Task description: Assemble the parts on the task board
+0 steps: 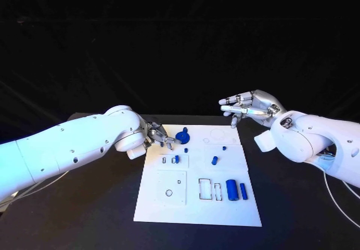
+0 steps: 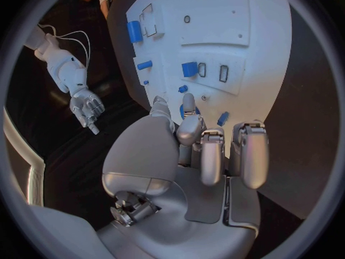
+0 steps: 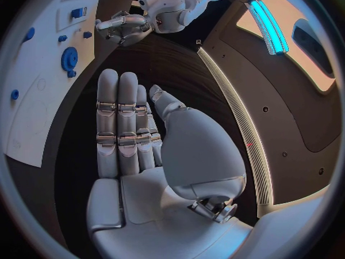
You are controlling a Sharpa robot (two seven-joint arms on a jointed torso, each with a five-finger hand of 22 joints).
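Observation:
The white task board (image 1: 198, 208) lies in the middle of the black table. A blue gear (image 1: 182, 138) sits at the board's far left, also seen as the blue gear (image 3: 69, 57) in the right wrist view. My left hand (image 1: 159, 136) is at the board's left edge with curled fingers, their tips right at the gear. In the left wrist view a sliver of blue (image 2: 180, 111) shows between thumb and finger; a grip is unclear. My right hand (image 1: 247, 107) hovers beyond the far right corner, fingers straight and holding nothing.
Blue parts lie on the board: a thick cylinder (image 1: 232, 190) at the near right, a short peg (image 1: 214, 160) mid-board, and a small block (image 1: 176, 159) beside empty slots. Thin cables (image 1: 341, 203) trail over the table at the right.

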